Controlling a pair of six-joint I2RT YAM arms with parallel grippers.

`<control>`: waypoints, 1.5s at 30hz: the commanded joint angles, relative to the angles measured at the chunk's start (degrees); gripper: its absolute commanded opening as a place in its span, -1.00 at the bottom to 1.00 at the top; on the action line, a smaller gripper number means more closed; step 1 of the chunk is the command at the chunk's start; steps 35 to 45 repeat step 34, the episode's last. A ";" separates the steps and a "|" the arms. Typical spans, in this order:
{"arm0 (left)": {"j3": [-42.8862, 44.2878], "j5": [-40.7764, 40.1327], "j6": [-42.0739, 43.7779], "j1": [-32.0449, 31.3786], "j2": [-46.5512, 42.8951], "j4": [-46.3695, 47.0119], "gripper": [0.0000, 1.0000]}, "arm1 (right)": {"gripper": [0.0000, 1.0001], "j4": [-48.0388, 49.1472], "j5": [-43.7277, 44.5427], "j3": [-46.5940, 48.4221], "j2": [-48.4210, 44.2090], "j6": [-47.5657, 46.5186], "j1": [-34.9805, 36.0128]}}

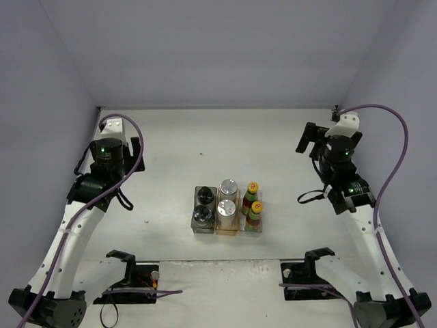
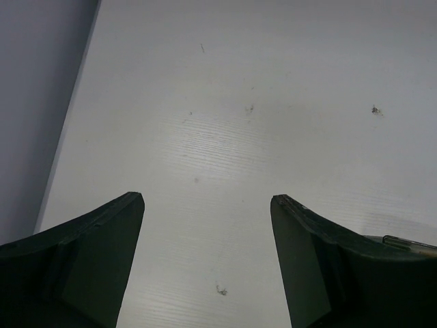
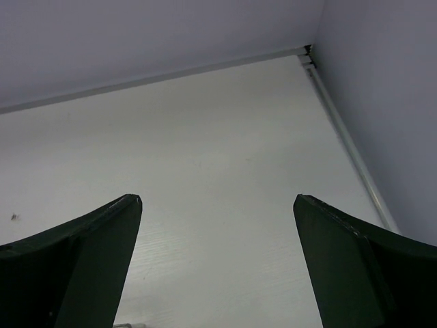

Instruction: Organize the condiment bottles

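Top external view shows six bottles [image 1: 229, 205] standing in pairs in three bins [image 1: 227, 231] in the middle of the counter [image 1: 171, 157]. They are between both arms and far from each. The left hand [image 2: 208, 198] and right hand [image 3: 218, 198] are spread apart and hold nothing.

From above, the labels on the 2 dark bottles [image 1: 254, 213] are too small to read, and the walls of the 3 bins [image 1: 227, 231] blur every bottle's lower body. The 2 black-capped bottles [image 1: 202, 215] show little beyond their caps. The left arm's base [image 1: 48, 311] and the right arm's base [image 1: 390, 313] are cut by the bottom edge. In the wrist views, the fingers of the left gripper [image 2: 207, 198] and the right gripper [image 3: 217, 198] run off the lower edge.
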 commanded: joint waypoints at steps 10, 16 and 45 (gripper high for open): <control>-4.33 -2.16 1.32 0.40 -3.57 7.52 0.50 | 1.00 0.35 12.56 -0.17 -7.16 0.28 3.37; -6.09 -2.77 0.79 0.31 -4.45 8.66 0.50 | 1.00 -0.53 15.12 -0.08 -6.63 0.45 5.04; -6.53 -1.10 -0.27 0.31 -1.81 8.66 0.50 | 1.00 -0.18 21.19 -2.28 -8.39 2.12 8.03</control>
